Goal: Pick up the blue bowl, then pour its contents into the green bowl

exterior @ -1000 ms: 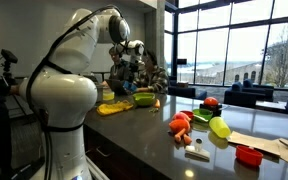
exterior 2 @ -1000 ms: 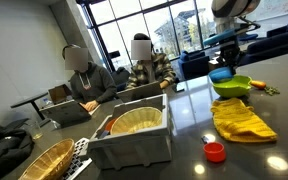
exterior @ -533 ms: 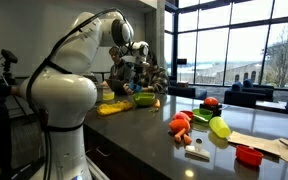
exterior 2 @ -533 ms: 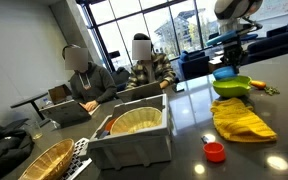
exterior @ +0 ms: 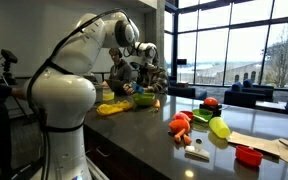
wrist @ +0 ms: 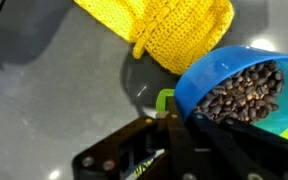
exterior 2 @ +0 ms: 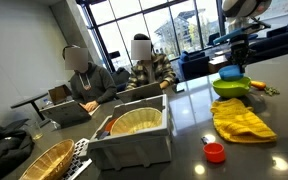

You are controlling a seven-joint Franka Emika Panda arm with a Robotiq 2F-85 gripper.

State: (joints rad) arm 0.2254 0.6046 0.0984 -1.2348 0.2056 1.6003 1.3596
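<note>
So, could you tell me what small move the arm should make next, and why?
Probably tilt the wrist slowly to start the pour. The gripper holds the blue bowl lifted right over the green bowl. The wrist view shows it tipped a bit and full of brown beans, with green showing beneath its edges.

Blue bowl (exterior 2: 230, 73): small, round, bright-blue plastic. It was off the tabletop (exterior 2: 284, 112), its rim pinched in the claw (wrist: 176, 118), approx. straight above the green bowl (exterior 2: 231, 87) w/ a small gap between them. In wrist view it looked tipped a bit and was full of dark brown bean-like bits, all inside. Green bowl: lime-green, round, wider than the blue one, sat upright on the tabletop. Wrist view showed only slivers of it under the blue rim.
</note>
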